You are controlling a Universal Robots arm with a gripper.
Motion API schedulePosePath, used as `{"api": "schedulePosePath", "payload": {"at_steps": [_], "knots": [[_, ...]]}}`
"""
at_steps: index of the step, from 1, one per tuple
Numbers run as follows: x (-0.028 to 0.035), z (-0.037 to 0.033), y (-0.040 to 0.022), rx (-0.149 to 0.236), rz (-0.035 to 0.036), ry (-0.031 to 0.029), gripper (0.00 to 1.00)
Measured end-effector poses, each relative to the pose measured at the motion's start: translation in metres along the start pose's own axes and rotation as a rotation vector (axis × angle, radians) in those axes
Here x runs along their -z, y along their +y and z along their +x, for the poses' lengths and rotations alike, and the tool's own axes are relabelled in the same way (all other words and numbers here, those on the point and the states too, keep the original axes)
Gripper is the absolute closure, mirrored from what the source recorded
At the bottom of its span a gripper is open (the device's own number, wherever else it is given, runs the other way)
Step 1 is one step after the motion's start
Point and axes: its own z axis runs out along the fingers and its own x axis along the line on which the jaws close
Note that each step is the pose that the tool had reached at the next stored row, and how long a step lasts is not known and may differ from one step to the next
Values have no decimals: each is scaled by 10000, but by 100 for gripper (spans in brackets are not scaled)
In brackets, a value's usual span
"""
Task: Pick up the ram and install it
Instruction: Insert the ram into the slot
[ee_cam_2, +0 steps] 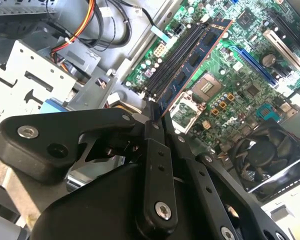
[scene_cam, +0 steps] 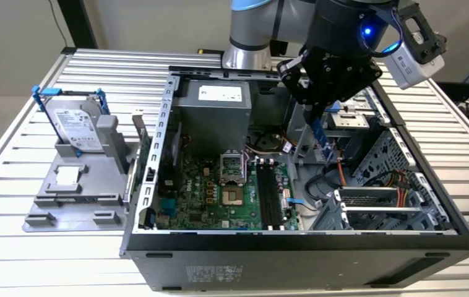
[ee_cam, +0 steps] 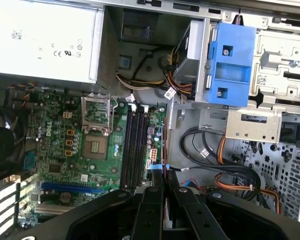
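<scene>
Ram [scene_cam: 320,133] over case [scene_cam: 301,260] on slatted table [scene_cam: 20,260]

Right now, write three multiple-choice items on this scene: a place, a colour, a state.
1. The silver hard drive in its blue frame stands: A on the motherboard; B on the grey plastic stand; C on the floor.
2. The board of the long, thin ram is: A blue; B red; C white.
3. The ram is: A seated and latched; B lying loose; C clamped in the black gripper.
B: it stands upright at the exterior view's left.
A: blue in the exterior view.
C: the gripper pinches its end.
</scene>
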Motion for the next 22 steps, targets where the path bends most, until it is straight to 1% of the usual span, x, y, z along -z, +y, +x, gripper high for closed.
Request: {"api": "schedulePosePath", "payload": {"at_steps": [3, 4, 6, 8, 11, 18, 19, 22], "knots": [[-1, 0, 0, -1, -6, -1, 100], [-5, 0, 0, -1, 1, 0, 100], [-23, 1, 1, 0, 28, 6, 100], [-46, 2, 5, 2, 70, 18, 100], [-88, 3, 11, 2, 115, 29, 100], [-212, 8, 12, -69, 157, 30, 100], [-230, 9, 11, -145, 162, 27, 100], [-274, 11, 9, -547, 181, 12, 100]]}}
